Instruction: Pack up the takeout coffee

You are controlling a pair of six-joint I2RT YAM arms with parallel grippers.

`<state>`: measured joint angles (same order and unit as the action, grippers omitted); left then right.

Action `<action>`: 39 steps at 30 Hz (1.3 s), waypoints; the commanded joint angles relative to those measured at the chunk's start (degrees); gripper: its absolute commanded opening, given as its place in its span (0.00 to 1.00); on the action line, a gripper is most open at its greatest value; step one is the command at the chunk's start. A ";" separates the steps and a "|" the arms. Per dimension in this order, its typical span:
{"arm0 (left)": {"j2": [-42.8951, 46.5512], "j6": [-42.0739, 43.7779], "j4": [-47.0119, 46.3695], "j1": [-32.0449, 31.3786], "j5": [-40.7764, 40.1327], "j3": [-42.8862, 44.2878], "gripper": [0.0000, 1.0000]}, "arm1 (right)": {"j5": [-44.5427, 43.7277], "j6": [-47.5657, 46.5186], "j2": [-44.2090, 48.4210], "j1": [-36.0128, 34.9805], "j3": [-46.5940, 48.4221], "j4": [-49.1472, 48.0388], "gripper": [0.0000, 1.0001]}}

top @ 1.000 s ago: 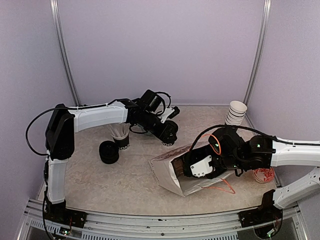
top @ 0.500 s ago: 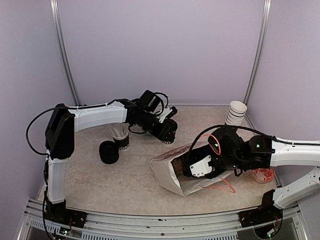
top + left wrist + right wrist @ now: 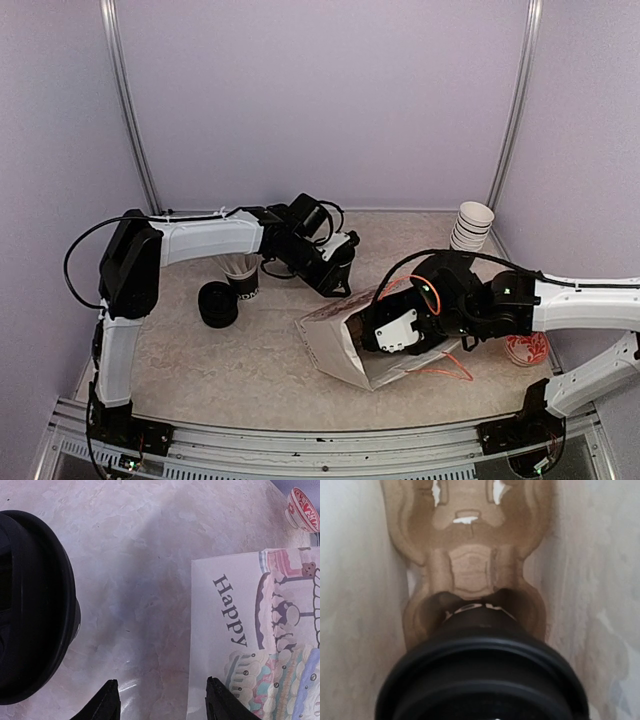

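One lidded cup [image 3: 482, 680] nosed into the carrier [image 3: 470, 570] inside the paper bag [image 3: 335, 345].
Bag laid sideways on the surface [image 3: 250, 360], likely for a level reach; right gripper [image 3: 397, 330] in its mouth, jaws hidden, grip unclear; left gripper [image 3: 162, 702] with jaws apart, empty.

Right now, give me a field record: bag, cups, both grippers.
bag: printed paper bag, on its side
inside bag: cardboard cup carrier; lidded black cup at its near end
right gripper: in the bag mouth, fingers hidden
left gripper: open, over the table beside the bag
outside bag: unlidded black cup; black lid beside it
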<state>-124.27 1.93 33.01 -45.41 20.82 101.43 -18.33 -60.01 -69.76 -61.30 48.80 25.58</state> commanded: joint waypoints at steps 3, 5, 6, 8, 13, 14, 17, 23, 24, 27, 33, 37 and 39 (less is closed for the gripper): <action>-1.32 2.08 1.09 -0.45 2.96 1.14 0.57 | 0.48 -0.31 -1.68 1.27 1.22 -1.76 0.53; -1.42 2.31 0.96 -0.55 4.01 1.14 0.57 | 0.55 -0.29 -1.76 1.27 1.72 -1.57 0.53; -1.49 2.43 0.92 -0.62 4.45 1.14 0.57 | 0.61 -0.29 -1.78 1.27 2.03 -1.30 0.53; -1.53 2.79 0.67 -0.79 5.44 1.25 0.57 | 0.73 -0.12 -1.93 1.27 2.68 -0.89 0.53; -2.14 3.61 1.26 -1.16 8.47 2.03 0.57 | 0.53 0.33 -2.01 1.27 3.70 1.09 0.53; -2.33 3.94 1.43 -1.29 9.34 2.10 0.56 | 0.61 0.44 -1.97 1.27 3.94 1.55 0.53; -2.77 4.99 1.83 -1.67 12.35 2.30 0.56 | 1.10 1.29 -1.96 1.18 5.12 4.37 0.53; -5.00 7.48 4.89 -3.57 16.55 5.40 0.56 | 3.96 3.24 -2.85 0.38 8.65 12.96 0.53; -5.58 7.92 5.54 -3.94 16.88 6.16 0.56 | 4.27 3.57 -3.06 0.25 9.05 14.27 0.53; -6.95 8.56 6.55 -4.86 17.54 7.90 0.56 | 6.54 4.62 -4.07 0.04 10.46 18.96 0.53; -8.86 9.24 8.25 -6.06 17.98 11.12 0.55 | 13.16 6.28 -6.57 -0.05 13.76 28.54 0.53; -9.07 11.03 9.43 -6.74 18.05 11.68 0.57 | 18.04 6.21 -8.79 0.23 15.40 33.30 0.53; -8.78 11.70 10.07 -6.66 17.27 11.62 0.58 | 20.73 5.73 -9.93 0.67 16.17 34.44 0.53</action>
<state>-132.29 10.98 40.66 -51.57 37.12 111.24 -5.82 -54.78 -77.30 -60.99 63.61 52.84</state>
